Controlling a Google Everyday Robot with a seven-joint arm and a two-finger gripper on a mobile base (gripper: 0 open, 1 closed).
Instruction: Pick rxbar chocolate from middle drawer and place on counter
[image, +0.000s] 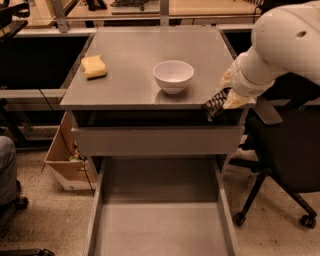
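Note:
My gripper (226, 100) is at the right front corner of the grey counter (135, 60), shut on the rxbar chocolate (215, 104), a flat black wrapper with pale stripes. The bar hangs tilted, level with the counter's front edge, right of the white bowl. The middle drawer (160, 225) is pulled wide open below, and its grey floor is bare. My white arm (285, 45) comes in from the upper right.
A white bowl (173, 75) stands near the counter's front middle. A yellow sponge (94, 66) lies at the counter's left. The top drawer (157, 140) is slightly open. A cardboard box (65, 160) sits at the left, a black office chair (285, 150) at the right.

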